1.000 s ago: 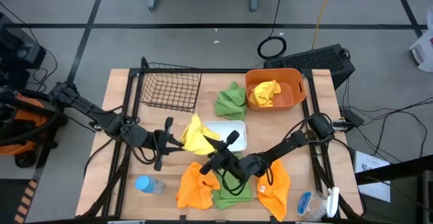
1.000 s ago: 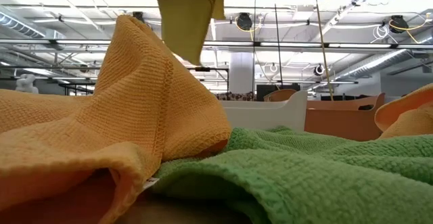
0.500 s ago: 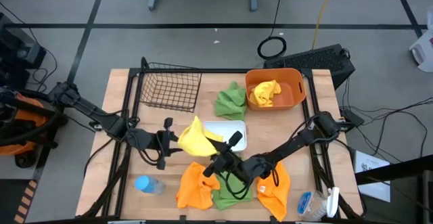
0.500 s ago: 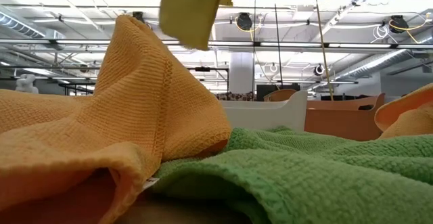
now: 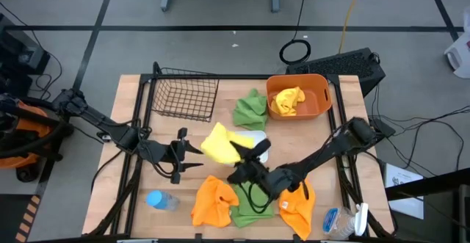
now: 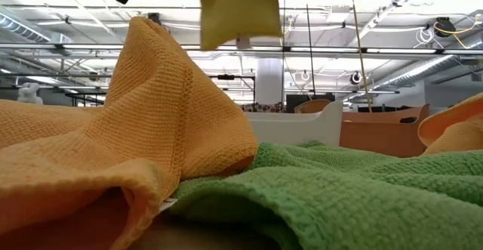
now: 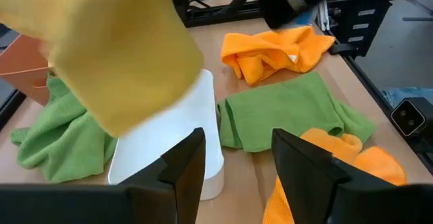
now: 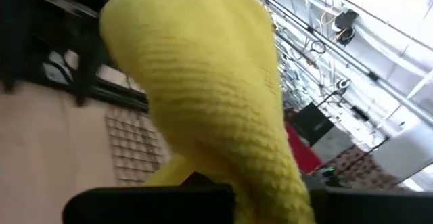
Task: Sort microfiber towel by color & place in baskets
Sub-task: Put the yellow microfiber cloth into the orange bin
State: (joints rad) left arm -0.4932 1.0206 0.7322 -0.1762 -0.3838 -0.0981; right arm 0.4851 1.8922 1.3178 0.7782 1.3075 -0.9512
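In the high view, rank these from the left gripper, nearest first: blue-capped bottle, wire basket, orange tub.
From the left gripper:
1. Blue-capped bottle, at the table's near edge, just below the gripper in the picture.
2. Wire basket, at the far left corner; only slightly farther than the bottle.
3. Orange tub, at the far right, plainly farthest.

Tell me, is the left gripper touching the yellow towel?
Apart. In the high view the left gripper sits beside the yellow towel with bare table between; its fingers hold nothing.
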